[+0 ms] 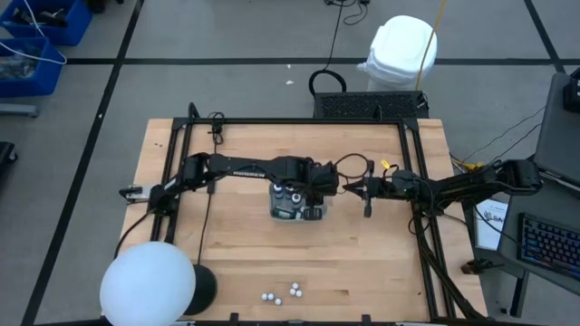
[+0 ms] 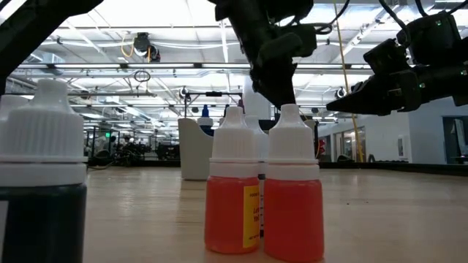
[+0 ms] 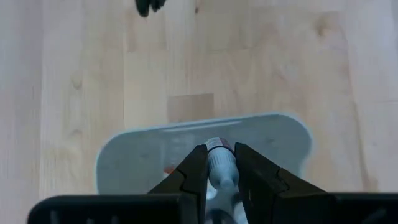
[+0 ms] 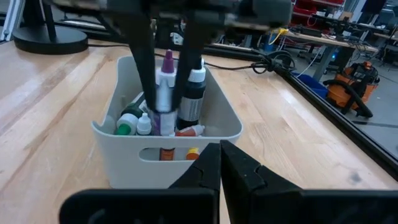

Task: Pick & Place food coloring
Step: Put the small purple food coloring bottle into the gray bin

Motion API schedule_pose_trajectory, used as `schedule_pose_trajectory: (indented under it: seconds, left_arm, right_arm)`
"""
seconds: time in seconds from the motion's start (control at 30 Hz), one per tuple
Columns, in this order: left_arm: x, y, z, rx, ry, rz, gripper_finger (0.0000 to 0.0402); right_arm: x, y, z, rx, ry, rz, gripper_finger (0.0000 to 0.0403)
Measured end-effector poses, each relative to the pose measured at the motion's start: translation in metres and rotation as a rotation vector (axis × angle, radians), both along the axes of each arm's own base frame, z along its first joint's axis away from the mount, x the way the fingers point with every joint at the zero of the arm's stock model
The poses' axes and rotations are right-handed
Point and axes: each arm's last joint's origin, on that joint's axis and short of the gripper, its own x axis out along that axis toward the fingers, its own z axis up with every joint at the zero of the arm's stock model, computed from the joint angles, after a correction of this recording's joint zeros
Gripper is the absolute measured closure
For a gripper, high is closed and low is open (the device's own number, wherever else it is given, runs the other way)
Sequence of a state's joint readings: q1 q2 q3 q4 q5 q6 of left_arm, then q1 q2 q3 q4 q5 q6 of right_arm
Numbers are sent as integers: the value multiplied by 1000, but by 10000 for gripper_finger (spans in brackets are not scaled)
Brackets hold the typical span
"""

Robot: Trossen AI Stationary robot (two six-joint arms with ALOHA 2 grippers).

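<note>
Wooden tabletop (image 1: 245, 263), mid-task: the left gripper (image 4: 166, 74) hangs over the tray (image 4: 211, 134) at the table's centre, its fingers part open and not yet holding the bottle (image 4: 164, 93) with a purple tip. That bottle stands upright, long axis vertical, cap up, among the other bottles in the tray (image 4: 194, 93). The right gripper (image 1: 366, 190), clenched and empty, waits just beside the tray. Loose bottles (image 1: 283, 293) stand near the front edge, well apart from both arms.
</note>
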State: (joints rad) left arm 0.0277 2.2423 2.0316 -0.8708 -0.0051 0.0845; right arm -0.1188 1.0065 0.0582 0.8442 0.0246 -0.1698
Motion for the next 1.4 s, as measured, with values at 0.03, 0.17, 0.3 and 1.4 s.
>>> schedule_pose_trajectory:
  seconds: [0.03, 0.17, 0.3, 1.4]
  left_arm:
    - [1, 1, -4, 1, 0, 2, 330]
    - [6, 1, -20, 1, 26, 12, 330]
    - [9, 0, -40, -1, 74, 8, 330]
    - [6, -21, 30, 93, 102, -112, 225]
  right_arm:
    - [0, 0, 0, 0, 0, 0, 403]
    - [0, 0, 0, 0, 0, 0, 403]
    - [0, 0, 0, 0, -1, 0, 403]
    - [-1, -4, -3, 12, 25, -24, 403]
